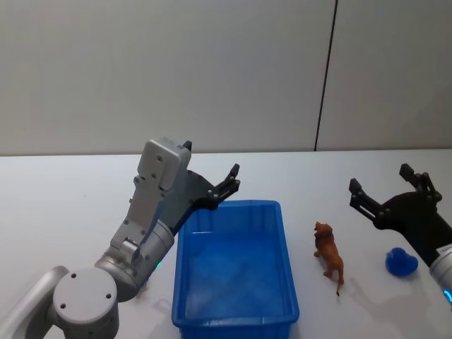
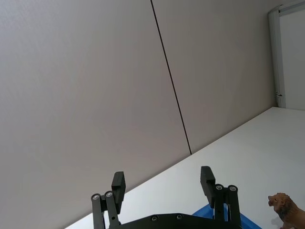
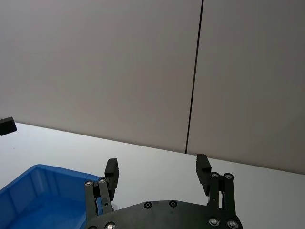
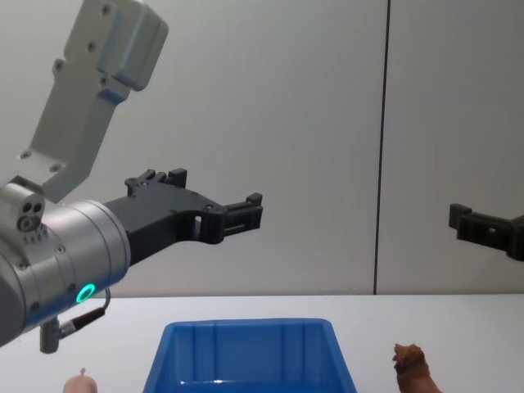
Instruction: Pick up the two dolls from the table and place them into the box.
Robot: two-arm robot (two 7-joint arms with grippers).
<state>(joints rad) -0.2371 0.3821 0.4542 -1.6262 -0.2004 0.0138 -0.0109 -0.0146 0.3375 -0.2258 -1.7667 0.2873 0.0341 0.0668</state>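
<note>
A: Logging left to right. Where is the left end effector [image 2: 162, 183] sitting?

B: It is hovering raised above the counter [image 1: 56, 198], over the far left corner of the box [image 1: 240, 205]. It is pointing forward at the wall with its fingers spread apart and nothing between them.

A: And the doll on that side?

B: The pale doll [image 4: 80, 382] is lying on the counter left of the box, low and near the robot, well below and behind the fingertips. In the head view the left arm is covering most of it, so I am not calling its long axis. The left arm is the nearer one.

A: The box itself?

B: It is sitting between the arms, and I am seeing no doll in it.

A: Next doll?

B: The brown doll [image 1: 329, 256] is standing upright just right of the box, apart from its wall. Its long axis is running far-to-near, with the head at the far end.

A: Right side?

B: The right end effector [image 1: 380, 178] is hanging open and unloaded, right of that doll and above it. My judgement: the right arm is nearer, and it is needing to drop and shift left, fingers straddling the doll across its narrow width.
</note>
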